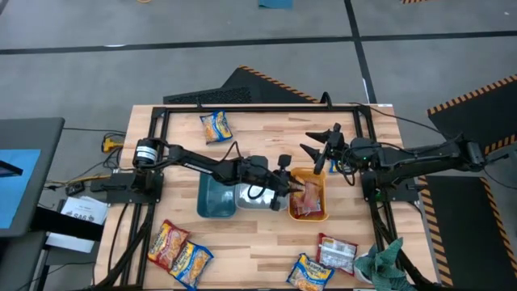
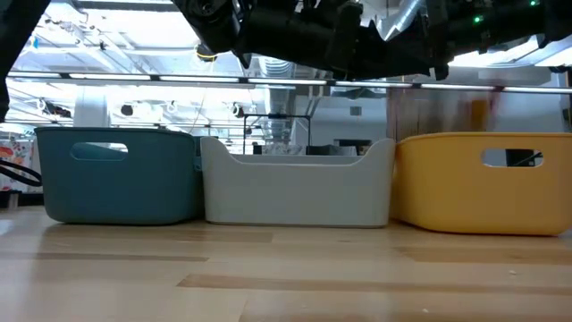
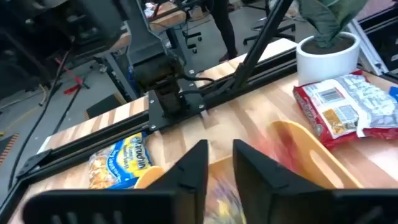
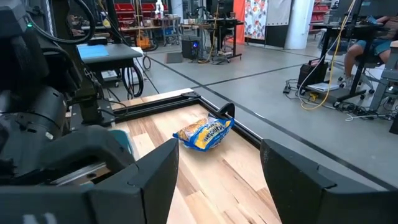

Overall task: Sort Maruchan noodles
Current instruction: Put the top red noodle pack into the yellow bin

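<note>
My left gripper [image 1: 289,184] reaches from the left over the left rim of the orange bin [image 1: 325,202]. It is open by a narrow gap [image 3: 219,163], and bare wood shows between its tips. A blurred red and yellow packet [image 3: 217,194] shows just below the fingers, inside the bin. Red-orange noodle packets [image 1: 307,198] lie in that bin. Loose packets rest flat on the table: a yellow one [image 1: 216,125] at the far left, two [image 1: 179,250] at the near left, two [image 1: 323,263] at the near right. My right gripper [image 1: 313,142] waits open at the far right.
The teal bin [image 1: 212,200], light grey bin [image 2: 299,188] and orange bin [image 2: 483,183] stand side by side at the table's middle. A black frame rail [image 1: 258,107] runs round the table. A white pot with a green plant [image 3: 326,53] stands at the near right corner.
</note>
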You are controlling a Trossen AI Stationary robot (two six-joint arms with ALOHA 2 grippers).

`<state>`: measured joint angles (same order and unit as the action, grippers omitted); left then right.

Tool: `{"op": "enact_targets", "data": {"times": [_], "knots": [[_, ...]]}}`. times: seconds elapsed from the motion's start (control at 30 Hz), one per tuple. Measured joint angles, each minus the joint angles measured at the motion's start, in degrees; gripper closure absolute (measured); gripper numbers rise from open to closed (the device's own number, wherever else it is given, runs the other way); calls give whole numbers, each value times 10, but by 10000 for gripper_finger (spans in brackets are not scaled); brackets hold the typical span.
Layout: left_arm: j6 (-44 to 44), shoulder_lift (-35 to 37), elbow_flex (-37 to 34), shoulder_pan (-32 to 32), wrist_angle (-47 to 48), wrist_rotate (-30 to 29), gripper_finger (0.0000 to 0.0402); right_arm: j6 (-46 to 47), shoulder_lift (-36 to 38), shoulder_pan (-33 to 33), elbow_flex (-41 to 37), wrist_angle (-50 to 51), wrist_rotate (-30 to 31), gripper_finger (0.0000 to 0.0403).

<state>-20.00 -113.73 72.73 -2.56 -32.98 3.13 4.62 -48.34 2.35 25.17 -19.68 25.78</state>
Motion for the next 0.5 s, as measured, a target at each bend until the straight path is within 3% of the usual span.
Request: {"op": "enact_targets", "data": {"times": [0.23,0.5], "knots": [[-6,8,0,0,20,-20,267,0,0,0,0,1,0,154],[0,146,-3,10,285,-58,259,29,0,0,0,50,-1,154]]}}
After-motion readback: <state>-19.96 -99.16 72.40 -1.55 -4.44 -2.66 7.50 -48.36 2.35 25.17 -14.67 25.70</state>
